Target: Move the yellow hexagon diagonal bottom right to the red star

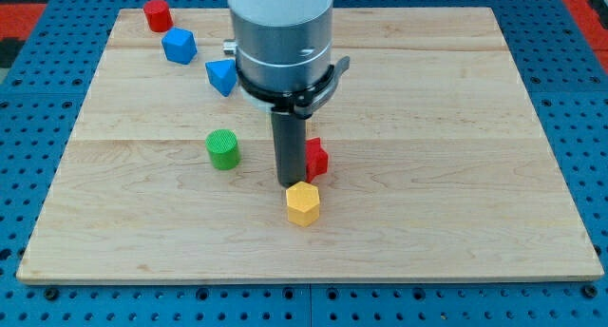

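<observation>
While my tip (288, 182) rests just above-left of the yellow hexagon (303, 203), the red star (315, 158) sits just right of my rod on the counter (456, 127). Pushing rightward risks clipping that star and displacing it. No claw exists, so no open or closed state. No writing is readable.

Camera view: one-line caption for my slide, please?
My tip just above the yellow hexagon, red star at its right, on the board.
</observation>
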Controlling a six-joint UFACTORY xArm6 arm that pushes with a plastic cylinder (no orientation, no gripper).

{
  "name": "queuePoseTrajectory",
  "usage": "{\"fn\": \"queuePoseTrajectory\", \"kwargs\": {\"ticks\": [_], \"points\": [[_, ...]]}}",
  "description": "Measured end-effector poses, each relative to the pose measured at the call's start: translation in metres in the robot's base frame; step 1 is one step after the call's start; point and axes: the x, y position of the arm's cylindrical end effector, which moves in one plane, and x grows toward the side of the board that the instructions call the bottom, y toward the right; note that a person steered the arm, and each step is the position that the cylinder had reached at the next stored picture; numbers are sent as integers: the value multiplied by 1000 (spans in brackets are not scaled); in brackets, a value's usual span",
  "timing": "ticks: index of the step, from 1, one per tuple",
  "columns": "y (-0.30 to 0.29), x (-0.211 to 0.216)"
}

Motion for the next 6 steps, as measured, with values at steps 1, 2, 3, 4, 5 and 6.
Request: {"fn": "queuePoseTrajectory", "kwargs": {"ticks": [1, 2, 3, 4, 5, 6], "points": [[24, -10], [26, 3], [-9, 9], [-31, 28], [-31, 45], [-7, 59]]}}
